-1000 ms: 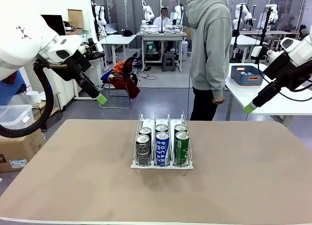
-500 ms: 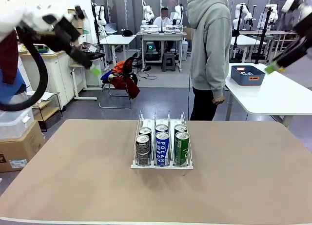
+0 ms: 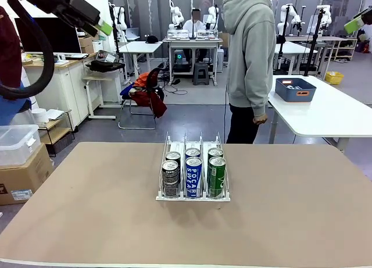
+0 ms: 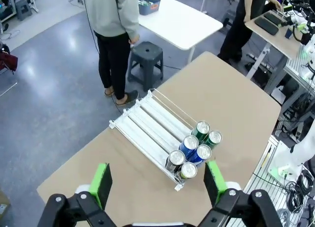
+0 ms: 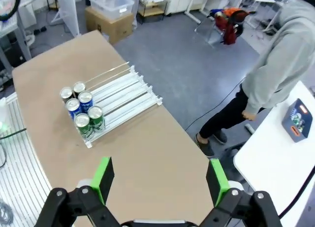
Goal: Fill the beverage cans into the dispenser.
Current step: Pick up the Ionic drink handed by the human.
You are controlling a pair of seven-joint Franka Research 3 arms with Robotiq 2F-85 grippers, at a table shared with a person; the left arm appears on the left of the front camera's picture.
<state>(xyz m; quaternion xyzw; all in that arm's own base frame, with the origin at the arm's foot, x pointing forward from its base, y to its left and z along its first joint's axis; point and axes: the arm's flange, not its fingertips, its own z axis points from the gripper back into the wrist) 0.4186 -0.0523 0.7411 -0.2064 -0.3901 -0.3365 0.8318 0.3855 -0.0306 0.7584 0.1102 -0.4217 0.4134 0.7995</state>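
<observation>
The clear three-lane dispenser (image 3: pixel 193 192) stands mid-table and holds several beverage cans (image 3: pixel 193 176): two dark ones in the left lane, two blue in the middle, two green on the right, all upright at its near end. My left gripper (image 3: pixel 100 25) is high in the upper left corner, far above the table. My right gripper (image 3: pixel 356 24) is high at the upper right. The left wrist view looks down on the dispenser (image 4: pixel 147 119) and the cans (image 4: pixel 195 148) between open fingers (image 4: pixel 101 183). The right wrist view shows the cans (image 5: pixel 81 111) in the dispenser (image 5: pixel 123 95) beyond its open, empty gripper (image 5: pixel 160 178).
A person in a grey hoodie (image 3: pixel 251 53) stands at the far edge, hands down. Behind, to the right, a white table (image 3: pixel 325 114) carries a blue bin (image 3: pixel 294 89). A cardboard box (image 3: pixel 22 175) and a clear tub sit on the floor at the left.
Both arms have swung up and outward, away from the table, from mid-height to the picture's top corners. The cans, the dispenser and the person have not moved.
</observation>
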